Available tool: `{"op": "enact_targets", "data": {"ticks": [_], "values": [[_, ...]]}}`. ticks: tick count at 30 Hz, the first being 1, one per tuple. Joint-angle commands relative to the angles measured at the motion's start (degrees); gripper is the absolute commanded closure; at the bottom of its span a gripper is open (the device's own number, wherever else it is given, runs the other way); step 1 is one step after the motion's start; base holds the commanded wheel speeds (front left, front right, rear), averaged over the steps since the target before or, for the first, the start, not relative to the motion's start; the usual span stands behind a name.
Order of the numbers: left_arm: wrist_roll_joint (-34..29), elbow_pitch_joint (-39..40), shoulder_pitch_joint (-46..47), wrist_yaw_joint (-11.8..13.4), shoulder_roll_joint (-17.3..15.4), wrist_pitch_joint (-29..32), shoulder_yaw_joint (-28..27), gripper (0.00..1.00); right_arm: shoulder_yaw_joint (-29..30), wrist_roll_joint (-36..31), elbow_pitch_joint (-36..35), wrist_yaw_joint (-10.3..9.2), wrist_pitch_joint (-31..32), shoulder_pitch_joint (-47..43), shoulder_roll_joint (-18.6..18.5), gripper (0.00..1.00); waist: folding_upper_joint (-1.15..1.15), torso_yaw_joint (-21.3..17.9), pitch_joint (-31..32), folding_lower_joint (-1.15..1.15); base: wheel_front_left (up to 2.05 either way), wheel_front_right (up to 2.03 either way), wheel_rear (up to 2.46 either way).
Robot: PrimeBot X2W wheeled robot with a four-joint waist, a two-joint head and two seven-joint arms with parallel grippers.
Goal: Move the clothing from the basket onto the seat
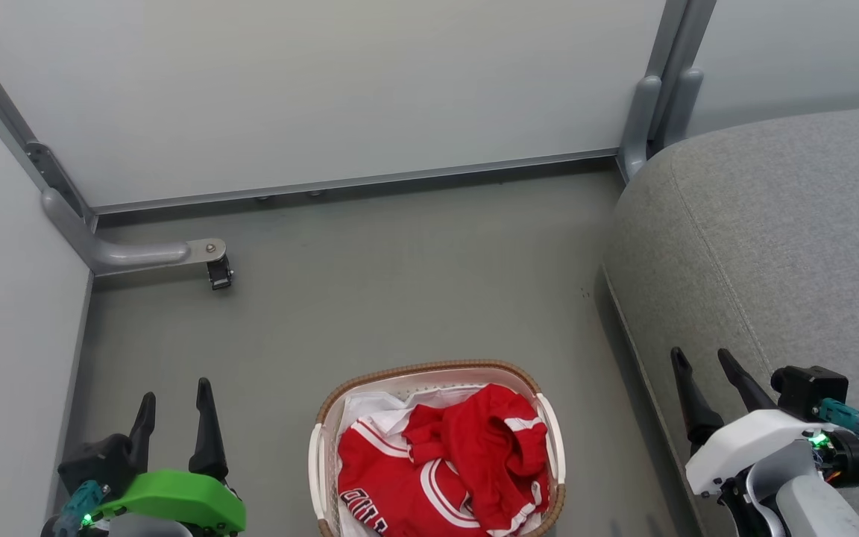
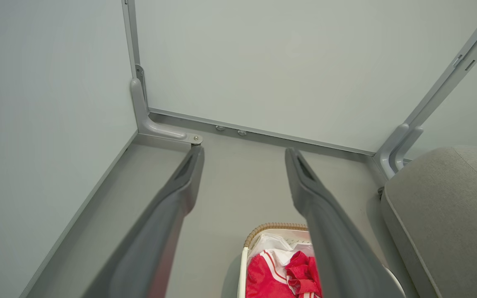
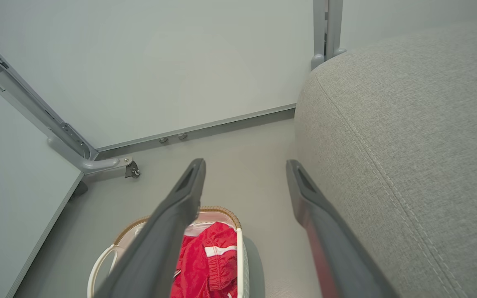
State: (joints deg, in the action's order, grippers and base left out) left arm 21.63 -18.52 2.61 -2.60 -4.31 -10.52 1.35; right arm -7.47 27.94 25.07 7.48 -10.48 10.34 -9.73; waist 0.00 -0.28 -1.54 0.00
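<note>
Both pincers spread wide and empty: left pincer (image 1: 176,393) low on my left, right pincer (image 1: 699,355) low on my right, just beside the edge of the large grey fabric-upholstered seat (image 1: 787,239).

The oval white perforated plastic basket (image 1: 429,368) with its brown woven rim sits on the grey floor (image 1: 400,283), between my two arms and close in to me. The bright red sports clothing (image 1: 467,455) is all inside it, nothing moved yet. The crumpled shorts (image 1: 489,432) lie on top toward the seat side, and the white-striped jersey (image 1: 392,485) lies flatter beneath, toward my left.

So here is what it turns on — from the right pincer the pile lies down, back and to my left; from the left pincer, down, back and to my right. The gap looks about even, neither arm clearly nearer. But the seat lies on my right, so I judge the right arm has the shorter carry — shorts first, since they are uppermost. The basket's near end runs off the head view, so I cannot tell its long axis.
</note>
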Motion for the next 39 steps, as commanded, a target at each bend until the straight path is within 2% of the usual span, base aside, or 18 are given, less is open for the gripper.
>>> {"op": "enact_targets", "data": {"ticks": [1, 19, 24, 31, 39], "values": [[-1.3, 0.2, -0.5, -0.5, 0.1, -0.4, -0.3, 0.00, -0.3, -1.4, 0.1, 0.02, -0.5, 1.3, -0.5, 0.00, 0.00, 0.0, 0.0, 0.00, 0.00, 0.00, 0.00], [-9.2, -1.6, -2.3, -2.2, 1.2, -2.8, -2.5, 0.00, -2.2, -9.3, 2.5, 0.02, -2.9, 1.5, -1.3, 0.00, 0.00, -0.4, 0.2, 0.00, 0.00, 0.00, 0.00], [-10.2, -2.9, -1.1, -3.2, 1.3, -3.3, -1.4, 0.00, -1.8, -10.7, 0.1, 0.02, -3.4, 2.0, -1.1, 0.00, 0.00, -1.0, -1.2, 0.00, 0.00, 0.00, 0.00], [-10.2, -5.6, 3.7, -4.1, 1.3, -3.9, 4.3, 0.00, -2.1, -12.4, -4.2, 0.01, -4.0, 5.7, -1.2, 0.00, 0.00, -2.8, -7.6, 0.00, 0.00, 0.00, 0.00], [-11.4, -13.6, 13.6, -4.5, 1.2, -4.8, 13.5, 0.00, -2.8, -14.2, -11.2, 0.01, -4.8, 13.2, -1.7, 0.00, 0.00, -6.0, -21.2, 0.00, 0.00, 0.00, 0.00]]}}
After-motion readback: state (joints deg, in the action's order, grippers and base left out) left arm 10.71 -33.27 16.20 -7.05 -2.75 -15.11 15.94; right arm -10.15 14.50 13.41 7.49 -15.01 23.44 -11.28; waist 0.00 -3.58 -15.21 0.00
